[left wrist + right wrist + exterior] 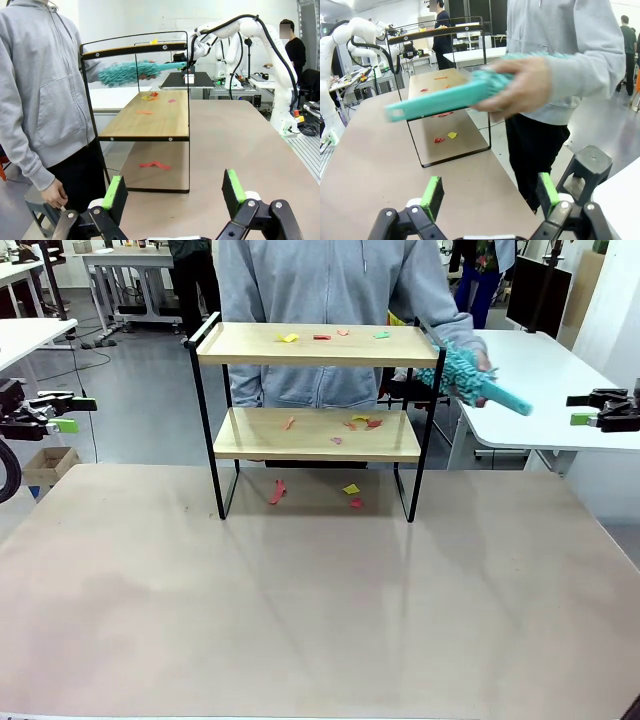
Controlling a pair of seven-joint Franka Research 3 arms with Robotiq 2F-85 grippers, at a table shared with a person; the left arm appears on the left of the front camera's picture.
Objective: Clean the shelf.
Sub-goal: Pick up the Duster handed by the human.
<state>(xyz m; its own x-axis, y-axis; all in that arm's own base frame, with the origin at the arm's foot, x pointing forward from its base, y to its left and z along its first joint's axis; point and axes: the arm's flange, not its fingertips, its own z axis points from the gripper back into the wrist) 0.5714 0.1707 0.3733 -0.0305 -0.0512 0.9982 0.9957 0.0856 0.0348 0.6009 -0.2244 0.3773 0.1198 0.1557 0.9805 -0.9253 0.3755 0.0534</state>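
The shelf (pixel 312 346) stands at the far middle of the table, two light boards in a black frame. Small red, yellow and green paper scraps (pixel 289 338) lie on both boards, and more scraps lie on the table under it. A person behind the shelf holds a teal duster (pixel 470 379) at its right end. My left gripper (pixel 72 413) hangs open off the table's left side, well clear of the shelf (pixel 150 117). My right gripper (pixel 578 409) is open at the right, near the duster (pixel 440 100). Nothing sits between the jaws of the left gripper (pixel 175 192) or the right gripper (pixel 490 194).
The person in a grey hoodie (pixel 330 300) stands close behind the shelf. A white side table (pixel 560 390) is at the right, and a black stool (pixel 587 167) stands beside it. The brown table (pixel 320 600) stretches wide in front of the shelf.
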